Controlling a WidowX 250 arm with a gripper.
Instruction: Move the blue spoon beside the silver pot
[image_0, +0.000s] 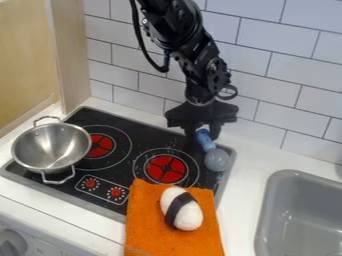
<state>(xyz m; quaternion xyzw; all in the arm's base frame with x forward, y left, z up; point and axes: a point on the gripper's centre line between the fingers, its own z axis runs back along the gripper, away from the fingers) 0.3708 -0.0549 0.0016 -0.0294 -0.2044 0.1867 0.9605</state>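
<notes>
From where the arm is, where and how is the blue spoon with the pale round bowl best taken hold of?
By its narrow blue handle, from above, where the black two-finger gripper hangs. The handle runs from the bowl toward the gripper and looks easier to pinch across; the broad, rounded bowl would likely slip.

and here's the black stovetop (137, 131) on the white counter (250, 162), two red burners showing, left (100, 146) and right (165, 169), with two red dials (103, 188) along the near side. over its near right edge lies an orange cloth (145, 220), and on that sits a white oval thing (191, 215), black band (175, 207) across its middle! grey sink (267, 215) to the right, tiled wall (287, 65) on the far side, wooden panel (70, 55) far left, grey knob (13, 244) near left.
</notes>
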